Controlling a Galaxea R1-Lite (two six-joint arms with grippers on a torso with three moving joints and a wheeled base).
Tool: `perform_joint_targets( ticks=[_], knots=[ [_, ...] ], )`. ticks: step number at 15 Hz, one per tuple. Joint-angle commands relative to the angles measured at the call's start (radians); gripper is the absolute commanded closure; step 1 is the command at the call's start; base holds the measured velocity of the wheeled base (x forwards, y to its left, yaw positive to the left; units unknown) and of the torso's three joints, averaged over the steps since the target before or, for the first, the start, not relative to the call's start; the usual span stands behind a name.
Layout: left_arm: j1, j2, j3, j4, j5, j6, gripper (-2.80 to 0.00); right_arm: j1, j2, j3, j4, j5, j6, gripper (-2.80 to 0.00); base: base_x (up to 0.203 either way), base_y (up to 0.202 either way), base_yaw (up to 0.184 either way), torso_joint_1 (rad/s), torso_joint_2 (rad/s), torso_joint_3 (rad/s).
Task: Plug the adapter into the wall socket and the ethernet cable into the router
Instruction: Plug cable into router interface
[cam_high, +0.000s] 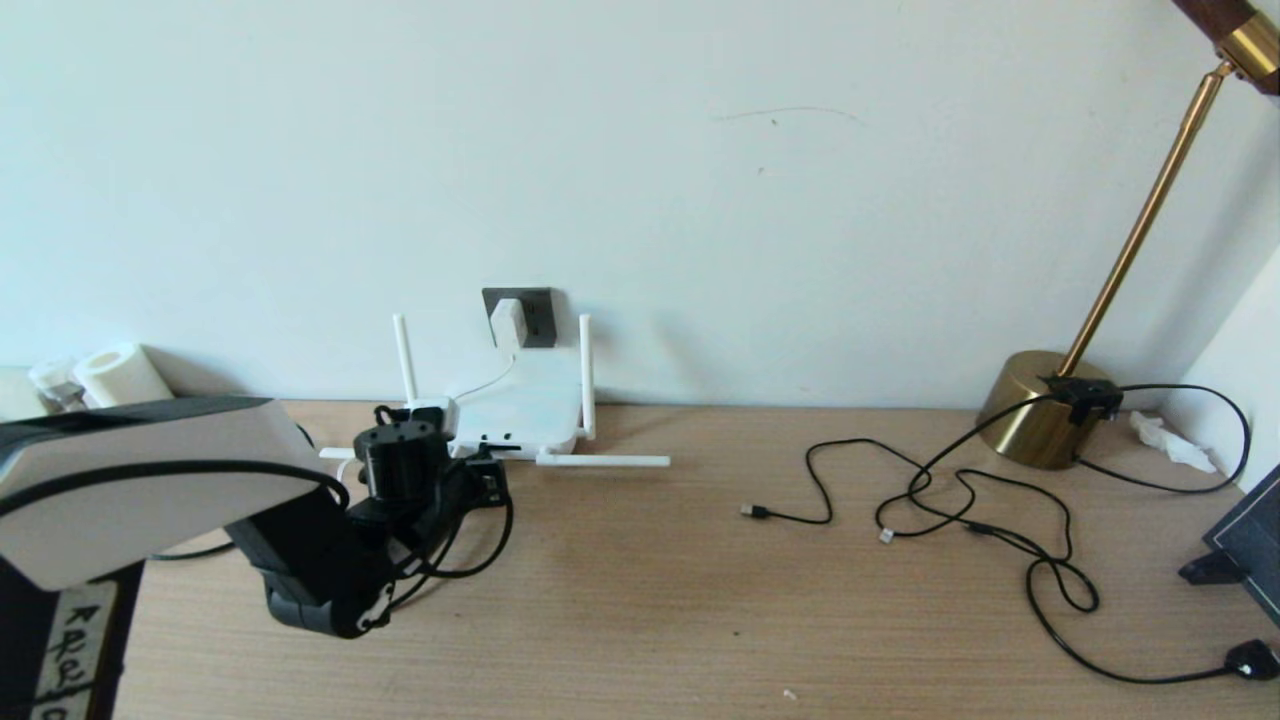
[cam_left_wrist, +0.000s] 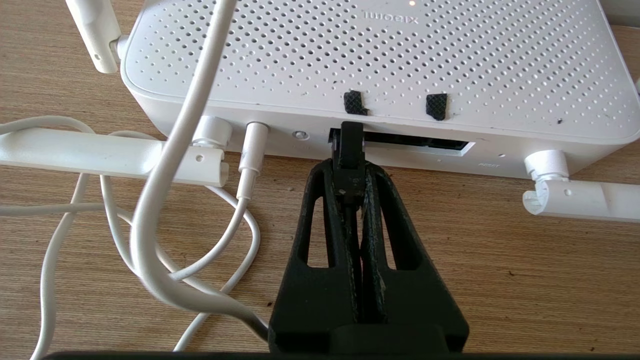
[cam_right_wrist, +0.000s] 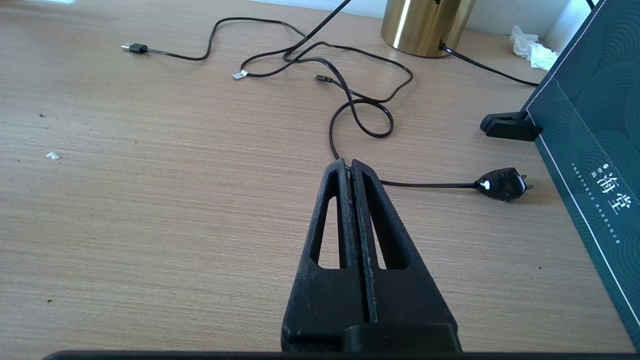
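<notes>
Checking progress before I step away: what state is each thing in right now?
White square adapter: plugged into the dark grey wall socket.
Black ethernet cable: plug at the router's port slot, fully seated or not unclear.
Flat white four-antenna router: thin white cord plugged in.
Left gripper: shut on the plug.
Right gripper: shut, empty, above the table.

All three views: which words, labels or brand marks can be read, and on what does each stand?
"xiaomi", seen upside down: embossed on the router top.
"RESET": faint, by a port on the router's edge.
White Chinese characters, "海堂" at a guess, with tiny unreadable print: on the dark box.
Handwritten marks on the label by the robot's left arm: unreadable.
</notes>
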Motion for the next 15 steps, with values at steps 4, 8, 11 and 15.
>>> perform_joint_targets(
  ticks=[4,8,11,15],
  knots=[
    [-0.002,-0.008,0.004,-0.009,0.001,0.016,0.00,0.000,0.001,0.000,0.000,0.001,-0.001,0.00,0.000,0.000,0.000,0.000,0.00,0.000],
    [-0.007,-0.031,0.011,-0.017,-0.002,0.011,-2.80,0.000,0.002,0.000,0.000,0.001,-0.001,0.00,0.000,0.000,0.000,0.000,0.00,0.000],
    [-0.022,-0.069,0.042,-0.019,-0.002,0.011,-2.80,0.000,0.001,0.000,0.000,0.001,-0.001,0.00,0.000,0.000,0.000,0.000,0.00,0.000],
    [-0.036,-0.123,0.107,-0.019,-0.002,0.010,-2.80,0.000,0.000,0.000,0.000,0.001,-0.001,0.00,0.000,0.000,0.000,0.000,0.00,0.000]
  ],
)
